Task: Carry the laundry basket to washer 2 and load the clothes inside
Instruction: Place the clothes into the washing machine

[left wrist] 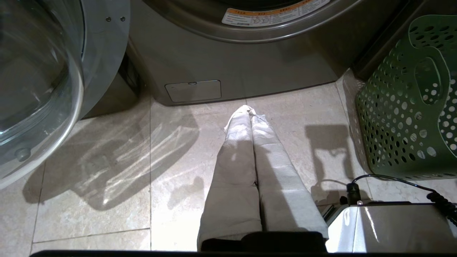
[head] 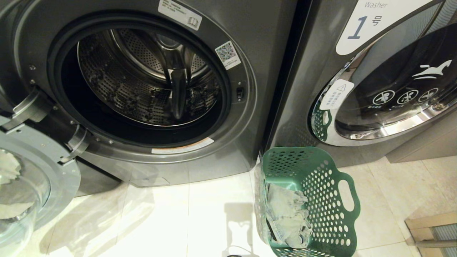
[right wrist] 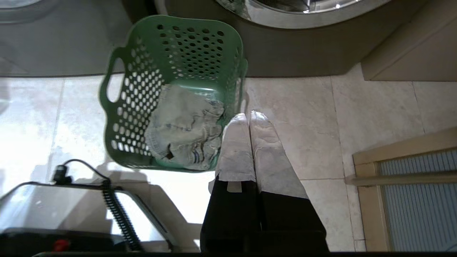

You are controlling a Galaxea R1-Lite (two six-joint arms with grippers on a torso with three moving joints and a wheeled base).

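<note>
Green perforated plastic laundry basket [right wrist: 171, 96] beside open dark grey washer drum [head: 150, 78] — grey-beige denim clothes [right wrist: 185, 132] inside. Right hand [right wrist: 249, 117] closed, empty, just beside basket rim; should open before reaching in. Left hand [left wrist: 249, 112] closed too — idle.

We see the green perforated plastic laundry basket [head: 332, 200] cut off at the head view's lower edge. The dark grey washer's open glass door [head: 21, 192] runs off the left edge, and small sticker print is unreadable.
</note>
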